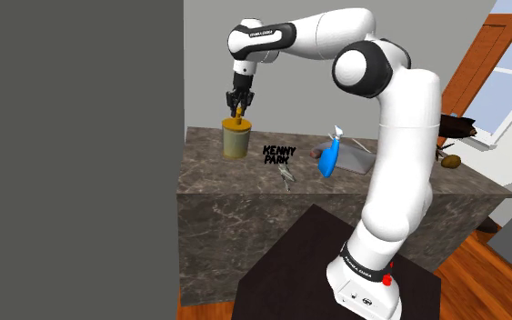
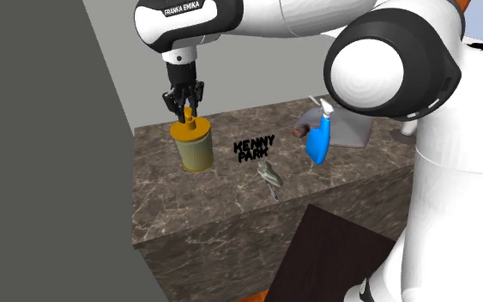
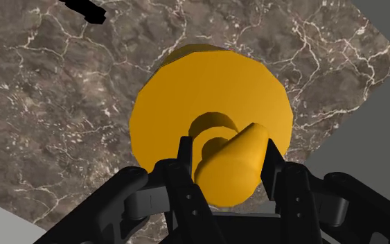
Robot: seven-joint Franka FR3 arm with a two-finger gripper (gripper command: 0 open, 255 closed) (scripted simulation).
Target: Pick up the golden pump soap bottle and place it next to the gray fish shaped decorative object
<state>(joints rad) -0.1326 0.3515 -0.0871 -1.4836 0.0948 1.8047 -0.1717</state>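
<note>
The golden pump soap bottle (image 1: 235,138) (image 2: 193,147) (image 3: 186,90) stands upright on the dark marble counter (image 1: 217,177), near its far end by the grey wall. My gripper (image 1: 238,109) (image 2: 187,107) (image 3: 229,149) comes down from above, and its two black fingers (image 3: 186,163) press against both sides of the pump head. The small grey fish-shaped object (image 1: 287,173) (image 2: 270,176) lies on the counter toward the arm's base, past some black letters and close to the counter's near edge.
Black "KENNY PARK" letters (image 1: 279,155) (image 2: 255,147) stand between the bottle and the fish. A blue spray bottle (image 1: 328,156) (image 2: 319,137) and a grey flat object (image 1: 356,162) sit further along. A tall grey wall (image 1: 72,155) borders the counter beside the soap bottle.
</note>
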